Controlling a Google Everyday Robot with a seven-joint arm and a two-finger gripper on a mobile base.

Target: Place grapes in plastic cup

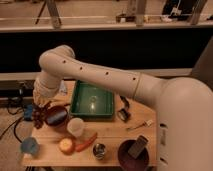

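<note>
Hanging at the left side of the frame, the claw (40, 106) is sitting at the end of the white arm (100, 75), which is reaching in from the right and bending down over the left end of the tabletop (115, 137). Whether its fingers are spread or closed cannot be told, since the wrist and the dark bunch are covering them. The grapes (39, 114) are dangling directly under the claw as a dark cluster at the left edge of the tabletop, apparently held up by it, though the grip itself is hidden.

Just to the right of the grapes, a dark round bowl (56, 116) is resting on the tabletop. Right of that and slightly lower, a white cup (76, 127) is standing upright. The plastic cup (29, 146) is standing in the lower left of the frame, near the front left corner of the tabletop, below the grapes and well apart from them.

Further out, an orange carrot (87, 142) is lying tilted in front of the white cup, with a round yellowish fruit (66, 145) just beside its left end and a small metal cup (99, 150) to its right. A green tray (92, 101) is occupying the middle back of the tabletop. A dark purple bowl (133, 155) with a flat object leaning in it is sitting at the lower right.
</note>
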